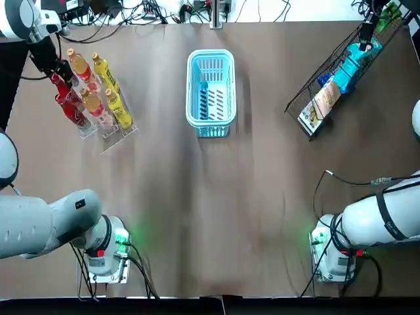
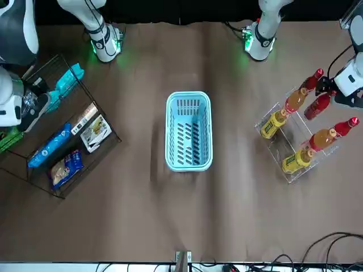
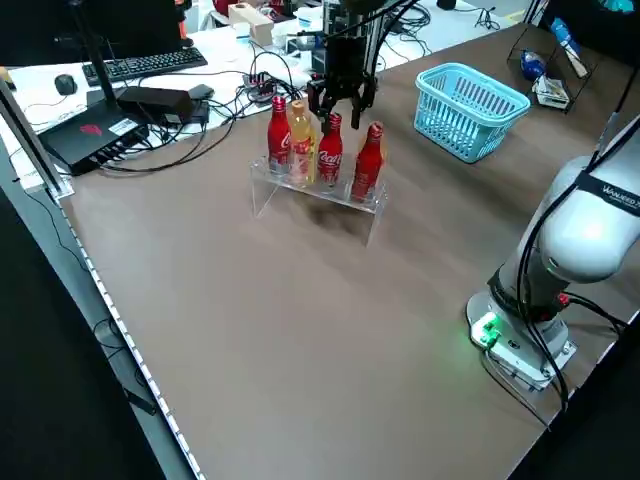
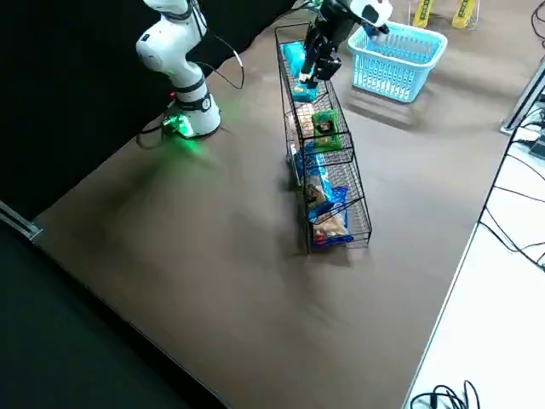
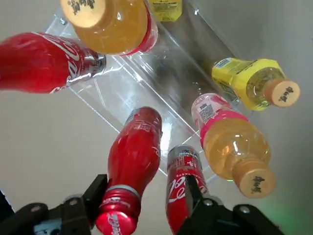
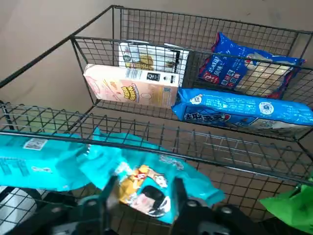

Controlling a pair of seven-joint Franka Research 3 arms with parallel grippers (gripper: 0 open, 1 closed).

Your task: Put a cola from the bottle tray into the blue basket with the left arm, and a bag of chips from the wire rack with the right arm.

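Note:
The clear bottle tray (image 1: 111,134) holds red colas and yellow and orange drinks at the far left. My left gripper (image 1: 58,71) hangs over its outer row, open, fingers (image 5: 95,193) either side of the neck of one red cola (image 5: 129,166); a second cola (image 5: 178,178) stands right beside it. At the far right my right gripper (image 1: 367,29) reaches into the top shelf of the wire rack (image 1: 298,98). It is open, its fingers (image 6: 93,208) straddling a teal bag of chips (image 6: 146,181). The blue basket (image 1: 190,98) stands empty at the back centre.
Lower rack shelves hold a pink box (image 6: 129,90), a white packet (image 6: 146,56) and blue bags (image 6: 244,110). A green bag (image 6: 288,205) sits at the rack's end. Cables (image 1: 131,13) run along the far table edge. Both arm bases (image 1: 108,252) stand at the near edge.

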